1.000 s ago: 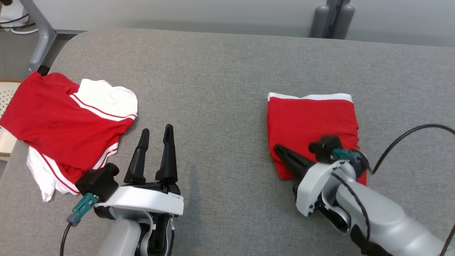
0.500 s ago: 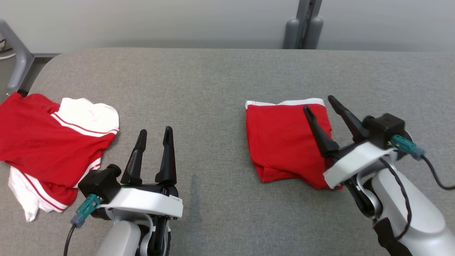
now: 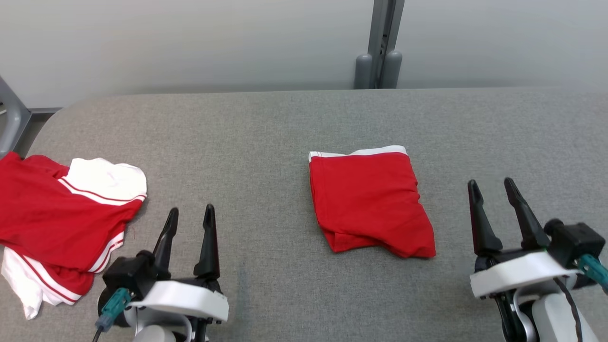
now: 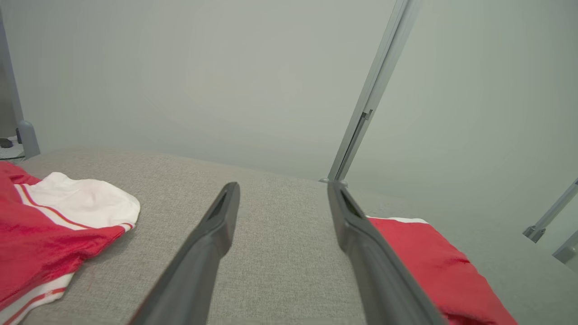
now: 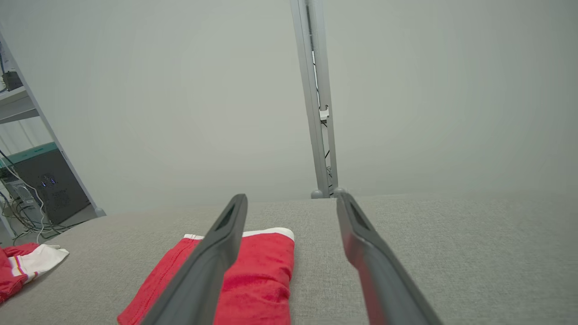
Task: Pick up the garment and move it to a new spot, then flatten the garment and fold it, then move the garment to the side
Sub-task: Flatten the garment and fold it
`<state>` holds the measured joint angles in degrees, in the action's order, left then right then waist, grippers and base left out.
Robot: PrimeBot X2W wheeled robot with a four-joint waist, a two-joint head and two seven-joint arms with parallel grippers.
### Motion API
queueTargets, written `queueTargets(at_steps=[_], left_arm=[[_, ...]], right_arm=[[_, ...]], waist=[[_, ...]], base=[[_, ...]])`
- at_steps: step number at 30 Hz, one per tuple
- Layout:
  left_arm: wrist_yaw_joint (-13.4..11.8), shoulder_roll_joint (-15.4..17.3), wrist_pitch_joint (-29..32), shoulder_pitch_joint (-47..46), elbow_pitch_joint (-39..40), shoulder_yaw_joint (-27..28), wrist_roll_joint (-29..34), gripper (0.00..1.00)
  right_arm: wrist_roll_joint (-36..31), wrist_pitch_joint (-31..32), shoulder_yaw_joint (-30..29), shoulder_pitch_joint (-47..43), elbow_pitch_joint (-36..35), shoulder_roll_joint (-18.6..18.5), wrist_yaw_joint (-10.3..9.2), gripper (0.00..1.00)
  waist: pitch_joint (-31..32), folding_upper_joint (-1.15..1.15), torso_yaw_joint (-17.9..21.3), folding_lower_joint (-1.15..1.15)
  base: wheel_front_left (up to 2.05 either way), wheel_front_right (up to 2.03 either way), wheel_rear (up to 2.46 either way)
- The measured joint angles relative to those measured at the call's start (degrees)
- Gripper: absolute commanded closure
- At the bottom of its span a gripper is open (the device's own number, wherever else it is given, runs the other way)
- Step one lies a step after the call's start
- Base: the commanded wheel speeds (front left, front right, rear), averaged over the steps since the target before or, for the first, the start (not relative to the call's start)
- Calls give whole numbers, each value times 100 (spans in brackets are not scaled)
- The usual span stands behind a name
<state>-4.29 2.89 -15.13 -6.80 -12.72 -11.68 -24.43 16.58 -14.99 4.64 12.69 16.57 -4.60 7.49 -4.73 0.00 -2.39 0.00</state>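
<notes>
The garment [image 3: 370, 202] is red with a white edge and lies folded into a neat rectangle on the grey table [image 3: 266, 142], right of centre. It shows at the lower right of the left wrist view [image 4: 433, 266] and low and left of middle in the right wrist view [image 5: 253, 275]. My right gripper [image 3: 491, 187] stands open to the right of the garment, apart from it, with nothing between its fingers. My left gripper [image 3: 189, 213] is open too, well to the garment's left, empty.
A crumpled red and white piece of clothing [image 3: 57, 218] lies at the table's left edge, close to my left gripper. A grey post [image 3: 380, 45] stands behind the table against a pale wall. The folded garment lies between the two grippers.
My right gripper let go of the folded garment, opened, and drew back to the right of it. The head camera tilted up, so the whole scene shifted down and left.
</notes>
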Motion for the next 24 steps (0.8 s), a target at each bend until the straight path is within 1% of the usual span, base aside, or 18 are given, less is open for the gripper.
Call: queueTargets(at_steps=[4, 12, 24], left_arm=[[27, -1, 0, 233, -65, 122, 160, 0], [120, -5, 0, 420, -113, 219, 371, 0], [113, -9, 0, 460, -110, 92, 320, 0]], right_arm=[[-137, 0, -191, -298, -151, 107, -1, 0], [-344, 0, -336, -534, -222, 165, 0, 0], [-253, 0, -237, -592, -101, 178, 0, 0]], waist=[[100, 0, 40, 0], [248, 0, 41, 0], [356, 0, -7, 0]], base=[[0, 0, 0], [0, 0, 0], [0, 0, 0]])
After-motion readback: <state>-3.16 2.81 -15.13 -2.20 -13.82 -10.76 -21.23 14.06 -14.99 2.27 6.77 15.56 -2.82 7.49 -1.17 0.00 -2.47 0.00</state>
